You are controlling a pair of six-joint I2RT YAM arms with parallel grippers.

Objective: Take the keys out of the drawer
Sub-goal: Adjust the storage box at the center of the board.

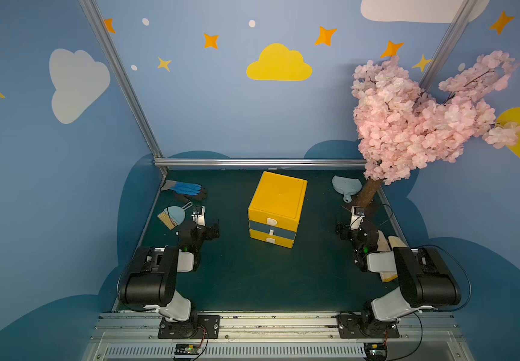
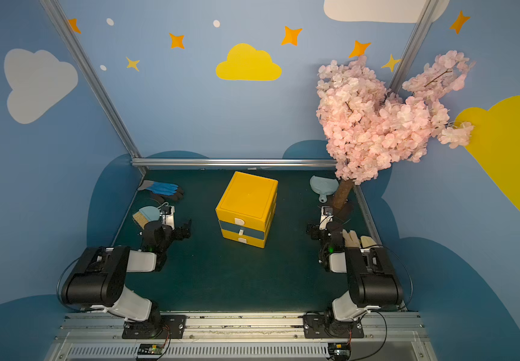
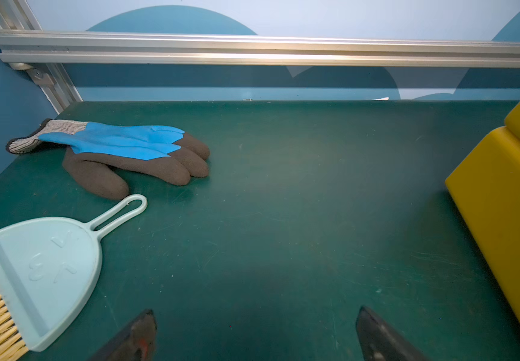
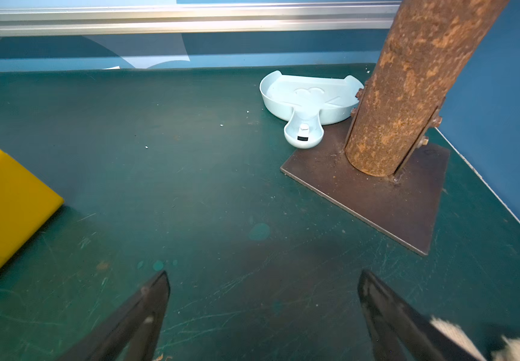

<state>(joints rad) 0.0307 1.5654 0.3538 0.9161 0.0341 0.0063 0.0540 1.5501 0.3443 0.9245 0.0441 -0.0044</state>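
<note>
The yellow drawer unit (image 1: pixel 276 203) (image 2: pixel 246 200) stands mid-table with its three drawers pushed in: yellow, grey-blue, yellow, each with a white handle. The keys are hidden; none show in any view. My left gripper (image 1: pixel 213 229) (image 3: pixel 256 311) hovers open over bare mat to the left of the unit, whose yellow side (image 3: pixel 502 203) fills one edge of the left wrist view. My right gripper (image 1: pixel 341 229) (image 4: pixel 264 272) is open over bare mat to the unit's right, and a yellow corner of the unit (image 4: pixel 2 193) shows in the right wrist view. Neither gripper holds or touches anything.
A blue and brown work glove (image 1: pixel 186 189) (image 3: pixel 127 150) and a pale blue brush with straw bristles (image 1: pixel 171 215) (image 3: pixel 43 268) lie at the left. A pale blue dustpan (image 1: pixel 344 184) (image 4: pixel 308 97) lies by the blossom tree's rusty trunk (image 4: pixel 408 93) and base plate (image 4: pixel 377 193), back right. A cream object (image 1: pixel 387 243) lies beside the right arm.
</note>
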